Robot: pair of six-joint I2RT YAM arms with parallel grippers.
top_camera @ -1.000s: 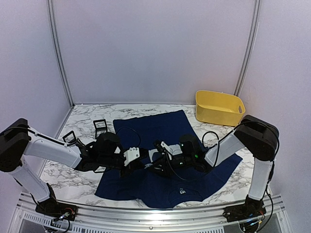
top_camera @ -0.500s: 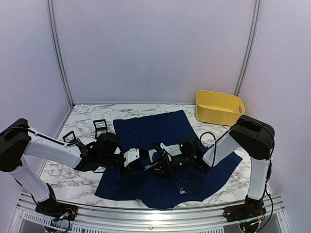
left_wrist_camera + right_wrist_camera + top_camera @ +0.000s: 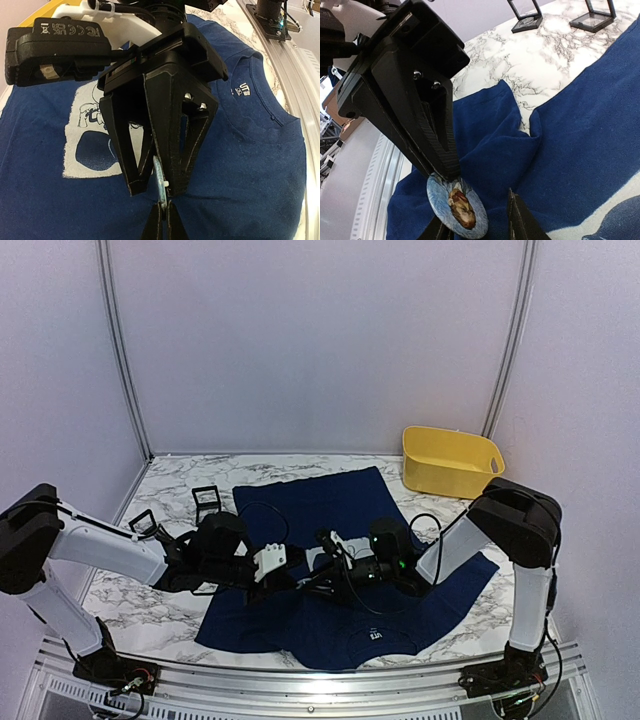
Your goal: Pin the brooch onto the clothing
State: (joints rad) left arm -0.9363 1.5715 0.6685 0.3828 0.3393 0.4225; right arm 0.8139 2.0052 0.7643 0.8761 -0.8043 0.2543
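Observation:
The navy T-shirt point(image 3: 330, 502) lies flat on the marble table, its pale grey print point(image 3: 95, 130) behind the grippers and its white neck label point(image 3: 244, 90) nearer the rail. Both grippers meet over its middle. My left gripper point(image 3: 162, 212) is shut on the edge of the round blue brooch point(image 3: 457, 209), which stands edge-on point(image 3: 160, 180) just above bunched cloth. My right gripper point(image 3: 476, 212) is open and straddles the brooch. One finger rests against the brooch's back with its white pin nub; the other finger point(image 3: 517, 220) stands apart from its face.
A yellow bin point(image 3: 450, 462) stands at the back right. Two small black frame stands point(image 3: 206, 498) point(image 3: 142, 524) sit on the marble left of the shirt. A metal rail point(image 3: 300, 685) runs along the near edge.
The right arm has shifted slightly left toward the left gripper. The left gripper keeps hold of the brooch in the same spot.

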